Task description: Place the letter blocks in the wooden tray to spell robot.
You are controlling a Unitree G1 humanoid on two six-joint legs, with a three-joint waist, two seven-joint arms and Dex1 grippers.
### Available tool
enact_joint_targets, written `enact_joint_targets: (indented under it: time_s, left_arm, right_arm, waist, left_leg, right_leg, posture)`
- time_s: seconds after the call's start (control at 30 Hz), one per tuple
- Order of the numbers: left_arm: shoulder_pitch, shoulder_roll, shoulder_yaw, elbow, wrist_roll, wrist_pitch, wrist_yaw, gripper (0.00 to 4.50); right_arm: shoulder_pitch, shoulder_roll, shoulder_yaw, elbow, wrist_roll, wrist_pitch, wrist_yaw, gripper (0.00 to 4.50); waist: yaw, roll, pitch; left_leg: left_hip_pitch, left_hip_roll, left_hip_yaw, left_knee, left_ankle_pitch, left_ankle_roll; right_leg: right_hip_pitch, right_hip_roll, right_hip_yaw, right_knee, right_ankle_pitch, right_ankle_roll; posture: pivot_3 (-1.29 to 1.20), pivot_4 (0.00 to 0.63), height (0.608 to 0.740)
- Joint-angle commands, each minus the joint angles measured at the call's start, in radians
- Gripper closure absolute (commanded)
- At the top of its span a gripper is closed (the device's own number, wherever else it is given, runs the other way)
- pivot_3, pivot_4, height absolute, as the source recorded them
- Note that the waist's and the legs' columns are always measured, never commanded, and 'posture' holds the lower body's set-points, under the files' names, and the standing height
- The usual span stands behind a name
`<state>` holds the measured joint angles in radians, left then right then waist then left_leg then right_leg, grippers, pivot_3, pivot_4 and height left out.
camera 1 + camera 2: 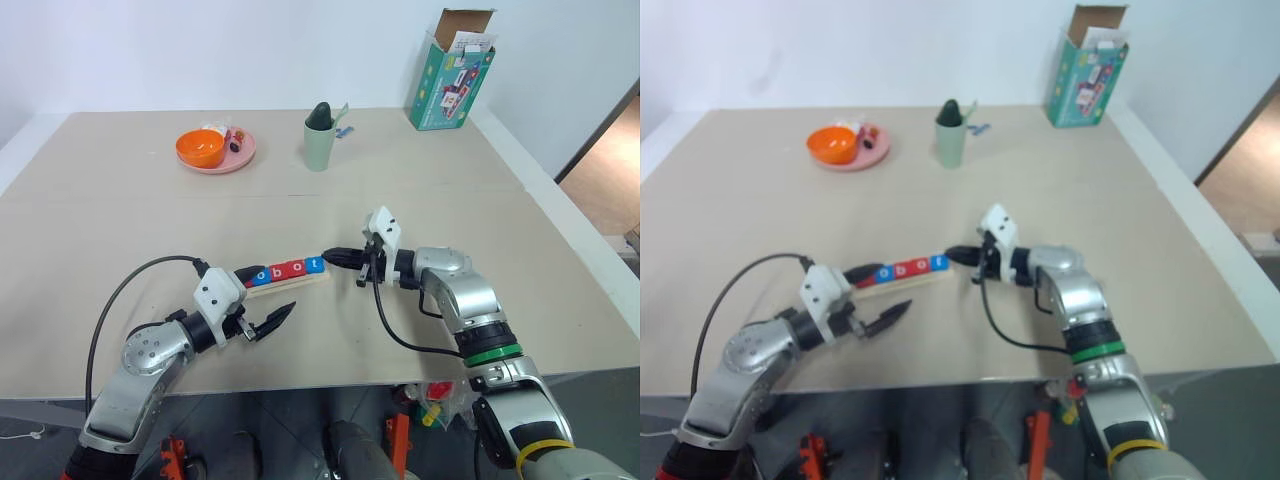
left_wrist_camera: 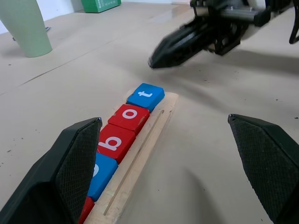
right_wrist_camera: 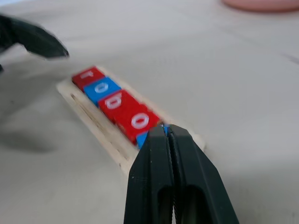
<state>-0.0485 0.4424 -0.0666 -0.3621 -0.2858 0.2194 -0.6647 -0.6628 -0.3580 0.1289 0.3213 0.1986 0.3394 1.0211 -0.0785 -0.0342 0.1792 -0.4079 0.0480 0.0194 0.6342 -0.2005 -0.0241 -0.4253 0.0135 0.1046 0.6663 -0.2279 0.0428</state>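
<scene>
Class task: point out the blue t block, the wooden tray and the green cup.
blue t block (image 2: 145, 96), left wrist view, top face.
wooden tray (image 2: 140, 161), left wrist view, bare grooved strip.
green cup (image 1: 318, 146), left eye view, side wall.

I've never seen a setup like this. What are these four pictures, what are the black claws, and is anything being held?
It is a two-armed robot at a table. Two pictures come from cameras in its head, looking down over its arms. The other two come from a camera on each wrist, looking along that arm's claws. The left gripper is open, the right gripper shut; neither holds anything. Between them lies a wooden tray with five letter blocks in a row, spelling robot. Further back stand a pink plate with an orange bowl, a green cup and a cardboard box.
</scene>
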Motion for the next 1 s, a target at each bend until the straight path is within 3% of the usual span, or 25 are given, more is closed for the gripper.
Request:
enact_joint_targets:
  time_s: [0.03, 1.0]
  left_arm:
    - [-0.007, 0.007, 0.008, -0.014, -0.003, -0.010, -0.006, 0.00]
    - [0.013, 0.009, 0.002, -0.026, 0.020, -0.012, 0.006, 0.00]
  right_arm:
    - [-0.005, -0.006, 0.001, -0.043, 0.001, -0.004, -0.012, 4.46]
    - [-0.088, 0.032, 0.038, 0.154, -0.061, -0.123, -0.008, 4.46]
  waist:
    - [0.000, 0.000, 0.000]
    - [0.000, 0.000, 0.000]
  left_leg:
    - [0.000, 0.000, 0.000, 0.000, 0.000, 0.000]
    - [0.000, 0.000, 0.000, 0.000, 0.000, 0.000]
  right_leg:
    - [0.000, 0.000, 0.000, 0.000, 0.000, 0.000]
    - [0.000, 0.000, 0.000, 0.000, 0.000, 0.000]
  posture:
    - [0.00, 0.150, 0.740]
    - [0.00, 0.150, 0.740]
